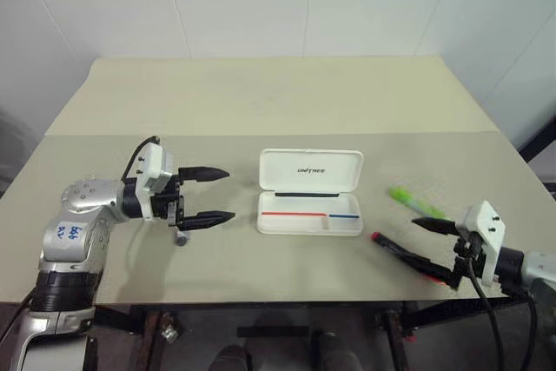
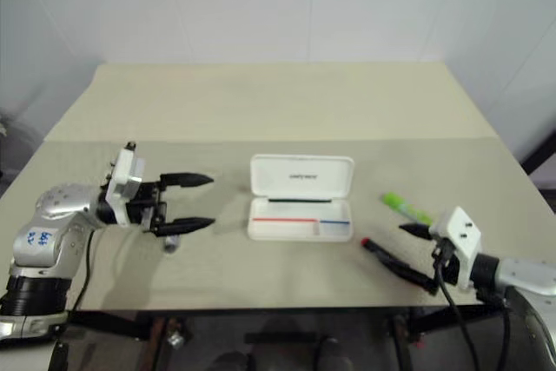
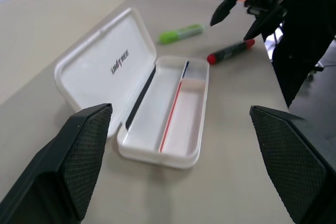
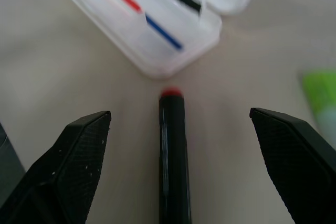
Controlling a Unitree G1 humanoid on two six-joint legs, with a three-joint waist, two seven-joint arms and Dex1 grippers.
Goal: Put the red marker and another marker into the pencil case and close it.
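Room: white panelled wall behind. Surface: beige table, matte. Pencil case: white, lid hinged open, red and blue stripes inside, mid-table. Left gripper: spread wide, empty, left of case. Right gripper: spread wide, empty, straddling red marker. Green highlighter: lying beyond marker, right of case.

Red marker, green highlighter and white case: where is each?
red marker [image 1: 401, 252], left eye view, on its black barrel.
green highlighter [image 1: 416, 203], left eye view, on its body.
pencil case [image 1: 310, 168], left eye view, on its open lid.
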